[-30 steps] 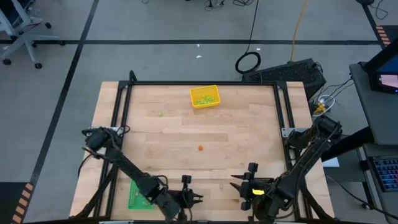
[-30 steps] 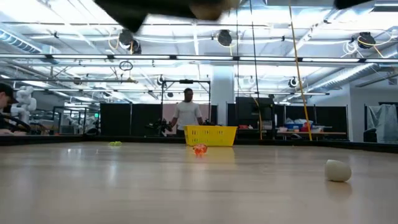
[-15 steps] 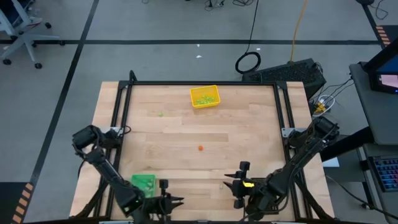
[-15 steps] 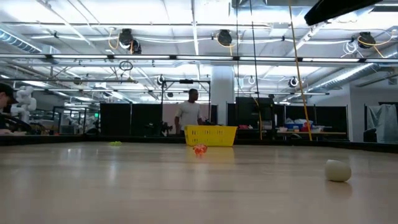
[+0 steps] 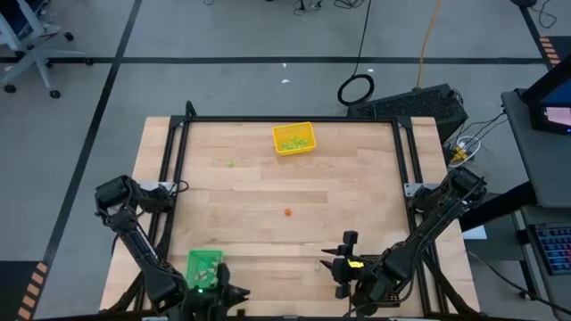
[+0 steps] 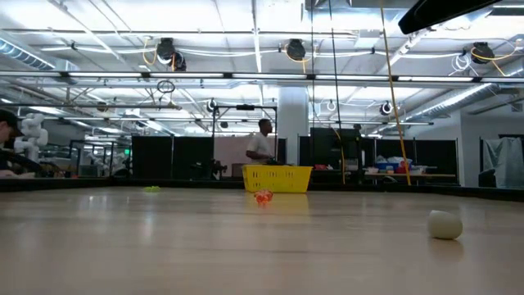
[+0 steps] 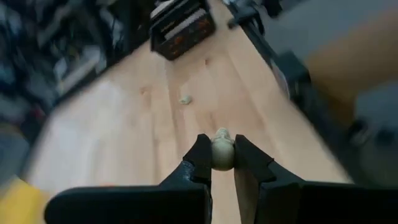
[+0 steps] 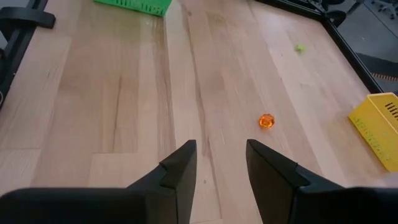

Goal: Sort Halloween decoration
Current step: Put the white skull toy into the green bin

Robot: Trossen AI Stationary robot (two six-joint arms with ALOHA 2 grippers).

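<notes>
My left gripper (image 7: 222,163), at the near left by the green tray (image 5: 203,267), is shut on a pale beige piece of Halloween decoration (image 7: 222,152). My right gripper (image 8: 221,163) hangs open over the near middle of the table (image 5: 344,267), holding nothing. A second beige piece (image 7: 185,99) lies on the wood (image 6: 444,224). An orange piece (image 5: 287,212) lies mid-table, ahead of the right fingers (image 8: 266,121). A light green piece (image 5: 230,163) lies at the far left. Several more green pieces lie in the yellow tray (image 5: 293,138). My left gripper pinches the pale beige piece by its two sides (image 7: 215,155) between its two fingers, at their free ends. The fingers slant downward, pointing toward the table's right. The piece is lifted clear of the wood.
A black frame (image 5: 290,119) runs round the table. The wood between the yellow tray and the two grippers holds only the loose pieces. A person (image 6: 264,146) stands in the room beyond the far edge.
My left gripper has carried the beige piece along the near edge toward the table's left, rising a little and rolling, and now is by the green tray. My right gripper has shifted slightly toward the left. The person in the room has walked to the right.
</notes>
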